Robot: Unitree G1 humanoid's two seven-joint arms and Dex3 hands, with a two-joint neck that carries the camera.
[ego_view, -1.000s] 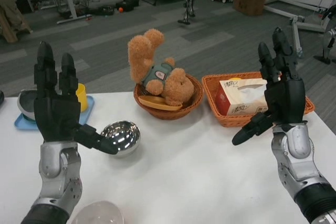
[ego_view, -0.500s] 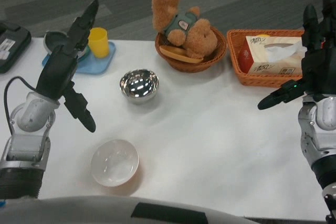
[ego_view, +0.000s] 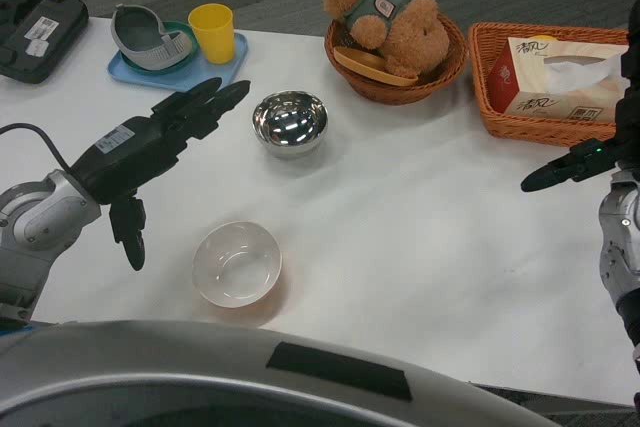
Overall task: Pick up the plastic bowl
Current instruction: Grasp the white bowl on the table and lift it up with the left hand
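The plastic bowl (ego_view: 237,264) is white and translucent, upright and empty, near the table's front edge left of centre. My left hand (ego_view: 155,147) hovers above and left of it with fingers stretched forward toward the steel bowl, thumb hanging down, holding nothing. My right hand (ego_view: 590,155) is mostly cut off at the right edge; a spread finger points left over the table, and it holds nothing.
A shiny steel bowl (ego_view: 290,122) stands behind the plastic bowl. A blue tray (ego_view: 180,57) carries a yellow cup (ego_view: 214,31) and a grey dish. A teddy bear (ego_view: 385,7) fills a round wicker basket; a tissue box (ego_view: 555,77) lies in a rectangular basket. A black device (ego_view: 38,27) is at the far left.
The camera has dipped further toward the table. My left hand has lowered and turned flat, reaching forward beside the plastic bowl. My right hand has slid toward the right edge.
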